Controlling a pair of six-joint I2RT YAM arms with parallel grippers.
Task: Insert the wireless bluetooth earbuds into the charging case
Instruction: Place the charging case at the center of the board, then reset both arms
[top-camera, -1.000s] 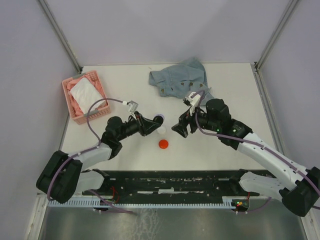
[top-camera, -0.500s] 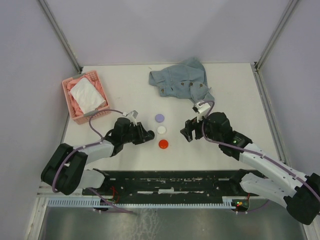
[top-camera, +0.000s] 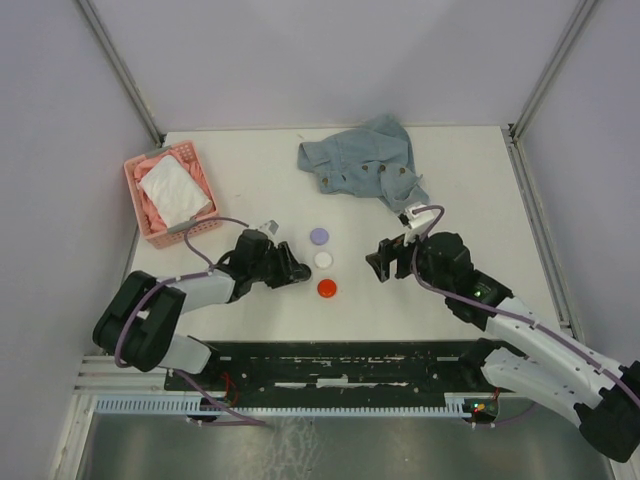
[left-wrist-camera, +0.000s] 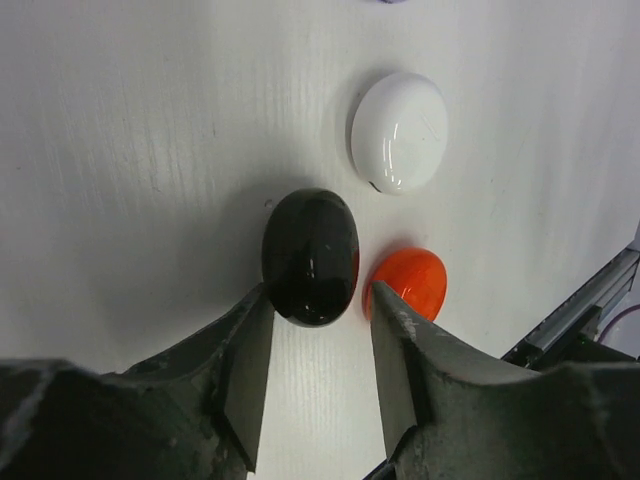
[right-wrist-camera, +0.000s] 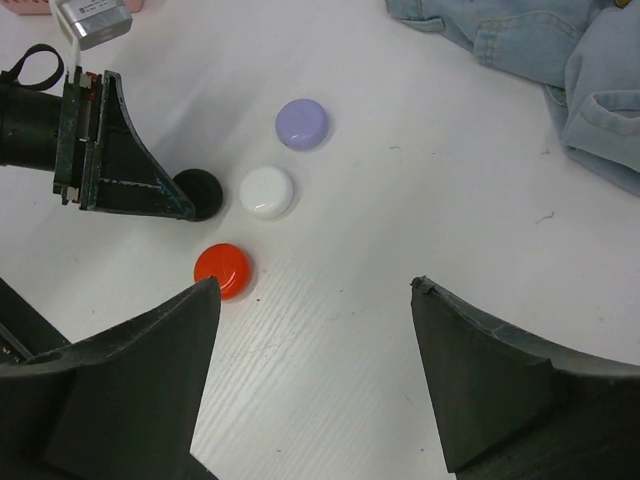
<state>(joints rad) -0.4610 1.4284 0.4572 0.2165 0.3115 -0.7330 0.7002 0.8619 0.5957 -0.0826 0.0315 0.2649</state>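
Note:
Four closed round charging cases lie mid-table: lilac (top-camera: 319, 236), white (top-camera: 323, 259), red (top-camera: 327, 288) and black (left-wrist-camera: 310, 255). No earbuds show in any view. My left gripper (left-wrist-camera: 320, 290) is low over the table with its jaws slightly parted. The black case's near end sits loosely between the fingertips, resting on the table left of the white case (left-wrist-camera: 398, 130) and beside the red one (left-wrist-camera: 410, 280). My right gripper (right-wrist-camera: 315, 285) hangs open to the right of the cases with only bare table between its fingers.
A pink basket (top-camera: 168, 193) holding a white cloth stands at the back left. A crumpled denim garment (top-camera: 365, 160) lies at the back, just beyond my right arm. The table's near edge runs close behind both grippers.
My left gripper has come down and nearer from beside the lilac case, and its jaws have parted around the black case on the table. My right gripper has drawn back to the right.

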